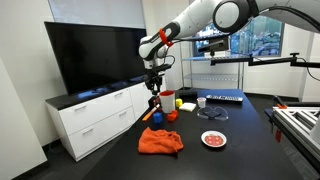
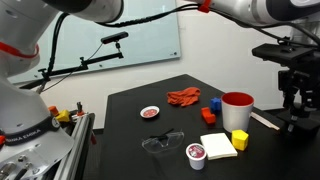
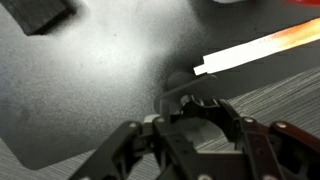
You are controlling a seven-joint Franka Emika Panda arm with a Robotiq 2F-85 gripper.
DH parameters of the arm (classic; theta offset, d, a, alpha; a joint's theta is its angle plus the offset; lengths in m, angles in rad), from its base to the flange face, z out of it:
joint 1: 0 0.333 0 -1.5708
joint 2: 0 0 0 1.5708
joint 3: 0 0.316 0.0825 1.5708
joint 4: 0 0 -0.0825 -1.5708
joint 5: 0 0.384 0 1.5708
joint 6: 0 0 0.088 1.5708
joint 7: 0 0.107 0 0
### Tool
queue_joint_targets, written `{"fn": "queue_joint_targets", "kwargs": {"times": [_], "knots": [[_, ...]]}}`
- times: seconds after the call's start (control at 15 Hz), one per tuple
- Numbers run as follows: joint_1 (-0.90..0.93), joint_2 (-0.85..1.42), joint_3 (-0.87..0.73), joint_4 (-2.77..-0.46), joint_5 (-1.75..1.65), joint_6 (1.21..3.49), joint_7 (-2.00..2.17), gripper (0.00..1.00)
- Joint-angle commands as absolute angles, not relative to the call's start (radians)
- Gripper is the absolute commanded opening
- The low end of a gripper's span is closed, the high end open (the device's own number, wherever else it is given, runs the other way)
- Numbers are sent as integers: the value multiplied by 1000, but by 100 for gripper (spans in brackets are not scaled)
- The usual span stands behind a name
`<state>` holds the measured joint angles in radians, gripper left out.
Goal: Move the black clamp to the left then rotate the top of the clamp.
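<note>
The black clamp [image 2: 293,120] stands upright at the table's edge, just beyond the red cup [image 2: 237,108]. In both exterior views my gripper [image 2: 294,100] comes straight down onto it. In the wrist view the gripper [image 3: 197,113] is shut on the top of the clamp [image 3: 190,103], whose narrow black end sits between the fingers; the clamp's lower part is hidden beneath them. From the other side, the clamp [image 1: 152,106] sits under the gripper [image 1: 153,92], right of the red cup [image 1: 166,100].
A flat wooden stick [image 2: 265,120] lies close by the clamp. Also on the table: a yellow block [image 2: 240,140], a white pad [image 2: 218,145], a small cup [image 2: 197,155], glasses [image 2: 160,143], a plate [image 2: 151,113], an orange cloth [image 2: 183,97]. A white cabinet [image 1: 100,115] stands beside the table.
</note>
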<state>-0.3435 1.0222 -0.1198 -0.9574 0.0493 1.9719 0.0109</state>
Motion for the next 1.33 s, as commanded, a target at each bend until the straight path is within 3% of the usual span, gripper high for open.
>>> {"fn": "queue_joint_targets", "kwargs": {"times": [0.0, 1.27], "knots": [[-377, 1005, -77, -930, 52, 1935, -180, 26], [-417, 1107, -41, -619, -39, 1547, -870, 26]]}}
